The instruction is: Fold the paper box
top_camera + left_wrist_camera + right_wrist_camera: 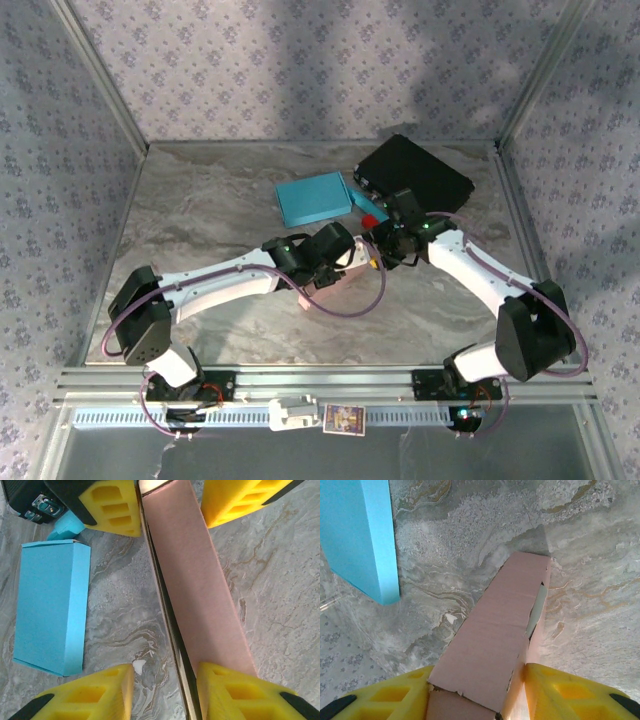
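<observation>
Right gripper (pixel 477 672) is closing on the slim pink-brown paper box (pixel 190 580) just beside the flat sky-blue paper box (pixel 50 605), likely steadying it | left gripper (pixel 165 672) straddles it half-open, one finger touching, apparently poised to fold.

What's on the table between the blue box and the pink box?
Bare marbled tabletop, apart from one small white fleck. The left wrist view shows it between the blue box and the pink paper box.

Both arms stretched inward, wrists close together, left gripper (pixel 166 674) parted, right gripper (pixel 476 679) closing
</observation>
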Robot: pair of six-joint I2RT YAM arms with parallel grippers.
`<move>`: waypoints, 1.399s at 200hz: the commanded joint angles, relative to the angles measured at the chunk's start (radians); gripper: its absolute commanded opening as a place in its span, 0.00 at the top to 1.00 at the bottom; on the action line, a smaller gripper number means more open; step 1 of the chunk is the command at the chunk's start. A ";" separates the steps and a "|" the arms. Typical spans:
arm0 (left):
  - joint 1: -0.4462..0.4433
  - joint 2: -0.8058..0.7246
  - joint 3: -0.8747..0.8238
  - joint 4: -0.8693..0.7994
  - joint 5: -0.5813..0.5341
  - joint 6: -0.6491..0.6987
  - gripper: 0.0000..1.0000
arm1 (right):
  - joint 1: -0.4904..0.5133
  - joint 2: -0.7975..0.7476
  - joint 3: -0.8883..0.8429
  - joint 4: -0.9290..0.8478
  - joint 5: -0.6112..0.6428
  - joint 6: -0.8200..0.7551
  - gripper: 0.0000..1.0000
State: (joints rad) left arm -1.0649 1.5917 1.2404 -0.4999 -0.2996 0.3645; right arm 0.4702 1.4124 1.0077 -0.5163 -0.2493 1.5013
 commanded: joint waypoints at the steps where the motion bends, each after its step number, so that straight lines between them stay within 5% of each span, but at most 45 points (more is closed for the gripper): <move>1: 0.003 0.007 -0.026 -0.077 0.018 0.003 0.61 | 0.010 0.014 0.035 -0.002 0.041 0.027 0.52; 52: 0.027 -0.008 0.009 -0.077 0.031 -0.032 0.45 | 0.022 0.039 0.055 -0.018 0.056 0.047 0.56; 219: 0.098 -0.097 0.011 -0.137 0.236 -0.148 0.29 | 0.038 0.123 0.176 -0.141 0.075 0.054 0.61; 253: 0.084 -0.077 -0.013 -0.167 0.216 -0.104 0.23 | 0.038 0.137 0.216 -0.152 0.077 0.051 0.61; 280: 0.079 -0.048 -0.041 -0.159 0.083 -0.090 0.25 | 0.036 0.148 0.225 -0.159 0.069 0.048 0.61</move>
State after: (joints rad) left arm -0.9783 1.5230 1.2213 -0.6327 -0.1215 0.2462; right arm 0.5030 1.5467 1.1976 -0.6331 -0.1947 1.5375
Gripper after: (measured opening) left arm 0.765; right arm 0.390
